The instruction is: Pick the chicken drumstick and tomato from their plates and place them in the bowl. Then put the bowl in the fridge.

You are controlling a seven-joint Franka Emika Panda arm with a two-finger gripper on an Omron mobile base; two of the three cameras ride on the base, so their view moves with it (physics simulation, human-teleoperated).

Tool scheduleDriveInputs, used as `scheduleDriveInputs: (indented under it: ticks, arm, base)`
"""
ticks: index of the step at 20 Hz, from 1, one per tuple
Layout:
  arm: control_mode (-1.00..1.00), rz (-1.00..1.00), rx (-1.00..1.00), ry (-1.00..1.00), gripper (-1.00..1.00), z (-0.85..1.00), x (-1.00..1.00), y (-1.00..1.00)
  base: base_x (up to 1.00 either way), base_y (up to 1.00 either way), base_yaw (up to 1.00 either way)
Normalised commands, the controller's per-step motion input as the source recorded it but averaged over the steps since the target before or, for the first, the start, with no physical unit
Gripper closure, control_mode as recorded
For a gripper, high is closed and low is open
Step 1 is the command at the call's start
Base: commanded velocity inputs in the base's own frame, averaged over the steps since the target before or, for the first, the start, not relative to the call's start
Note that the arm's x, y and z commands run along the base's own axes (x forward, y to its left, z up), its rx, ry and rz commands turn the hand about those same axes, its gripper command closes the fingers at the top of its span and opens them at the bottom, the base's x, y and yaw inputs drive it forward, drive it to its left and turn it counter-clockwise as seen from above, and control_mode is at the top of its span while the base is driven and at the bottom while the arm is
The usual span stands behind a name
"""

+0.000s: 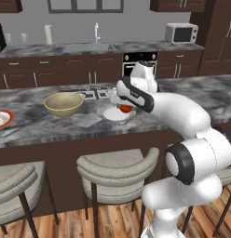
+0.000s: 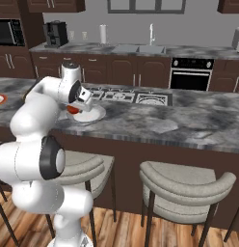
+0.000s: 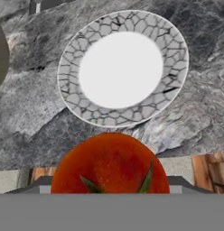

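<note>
Tomato point(image 3: 111, 164): red-orange, glossy, with green leaf tips, held between my jaws; in the hand view it sits right up against the camera, and in the left base view it shows just under my hand, above the grey plate.
Jaws point(image 1: 123, 106): closed on the tomato and standing wide around it; I cannot see my finger tips themselves, since the tomato covers them.
Grey plate point(image 3: 75, 54): white centre with a cracked grey rim, lying flat on the bench straight below me with nothing on it, and apart from the tomato.
Bowl point(image 1: 63, 103): tan and deep, upright on the bench, near the grey plate and to its left in the left base view; I cannot tell whether anything lies in it.
Red-rimmed plate point(image 1: 5, 120): at the left edge of the left base view, well apart from the bowl; something brownish lies on it, too cut off to name.
Bench point(image 1: 52, 125): dark marbled grey stone, carrying both plates and the bowl.
Stools point(image 1: 117, 174): padded grey seats tucked under the near side of the bench.
Arm point(image 1: 182, 116): bent over the bench from the stool side, hand pointing down at the grey plate.
</note>
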Motion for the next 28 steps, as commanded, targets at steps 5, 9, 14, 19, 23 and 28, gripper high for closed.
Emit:
scheduleDriveInputs:
  ticks: [5,9,14,19,23,28]
  arm:
    - [-1.0,0.0,-0.03,0.2,1.0,0.17,-0.3,0.08]
    - [-1.0,0.0,-0.12,0.16,1.0,0.1,-0.3,0.07]
    - [-1.0,0.0,-0.03,0.12,1.0,0.0,-0.19,0.04]
    - [-1.0,0.0,0.0,0.0,1.0,0.0,-0.12,0.03]
    - [-1.0,0.0,0.0,0.0,1.0,0.0,0.0,0.0]
    - [-1.0,0.0,0.0,0.0,1.0,0.0,0.0,0.0]
  base:
    - [0.0,0.0,0.0]
    - [0.0,0.0,0.0]
    - [0.0,0.0,0.0]
    - [0.0,0.0,0.0]
    - [0.0,0.0,0.0]
    - [0.0,0.0,0.0]
